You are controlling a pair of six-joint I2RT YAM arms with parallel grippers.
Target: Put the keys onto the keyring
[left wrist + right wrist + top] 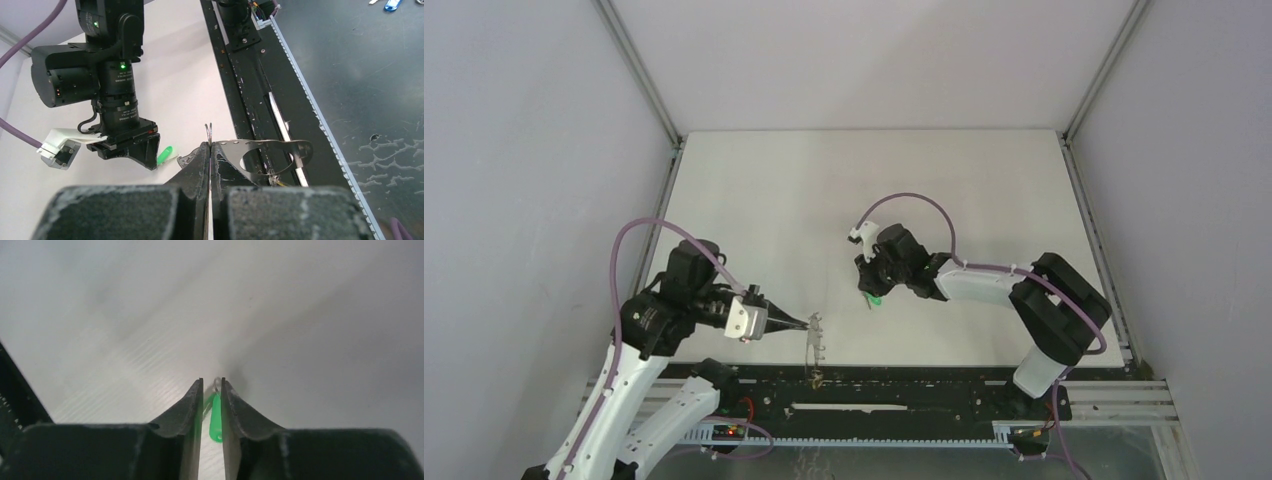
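The white table (824, 190) carries the work, and both grippers operate over its near half, well apart. My left gripper (210, 146) is fully closed on the rim of the keyring (265, 143), holding the flat grey plate on edge high above the table's near edge. My right gripper (212, 384) points down at mid-table. Its jaws stand narrowly apart with the green key (216, 417) in the gap. A sliver of table shows beside the key, so I judge it not clamped. The step in hand is, by my reading, to secure this key. Procedure: centre the plastic head between the pads, then close on the head only. Leave the small wire loop (216, 383) at the key's far end projecting clear of the fingertips, since that loop must meet the keyring. Lift straight up, without dragging. Carry the key to the keyring and hold the left grip rigid throughout. The yellow-orange key hangs from the keyring.
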